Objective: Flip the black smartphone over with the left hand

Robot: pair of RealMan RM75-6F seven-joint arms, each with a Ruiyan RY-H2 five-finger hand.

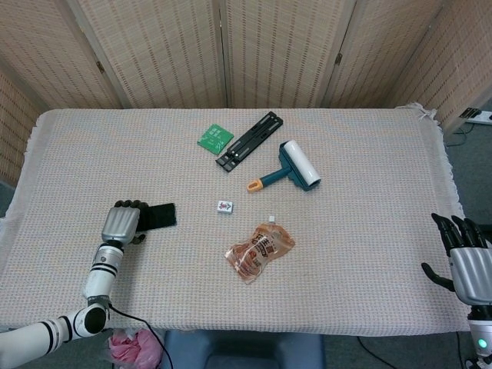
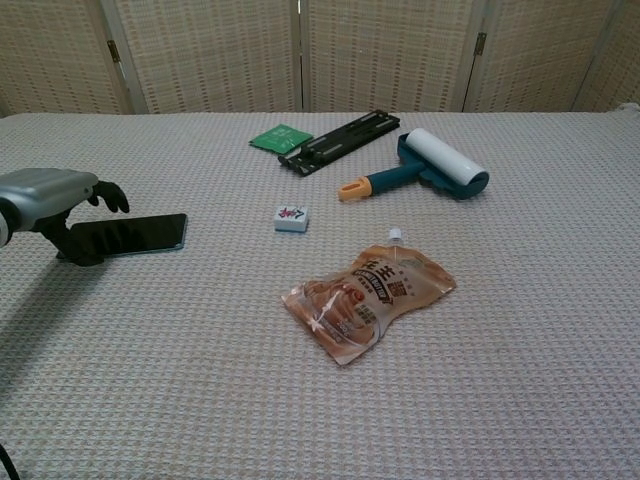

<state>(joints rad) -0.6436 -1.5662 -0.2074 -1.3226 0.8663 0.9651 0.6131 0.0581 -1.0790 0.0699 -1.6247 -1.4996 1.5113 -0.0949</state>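
Lying flat, black smartphone (image 2: 135, 233), left hand (image 2: 55, 200) over its end

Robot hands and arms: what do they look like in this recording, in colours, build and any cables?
Both the left hand and the right hand have silver-grey metallic backs and black fingers. The left forearm is white with black bands and a silver wrist ring. A thin black cable trails near its elbow. A green light shows at the right wrist.

A folding woven-reed screen (image 1: 254, 50) (tan, with wooden frames) stands behind the counter (image 1: 369, 254). A beige waffle-weave cloth (image 2: 520, 380) covers it under even light.
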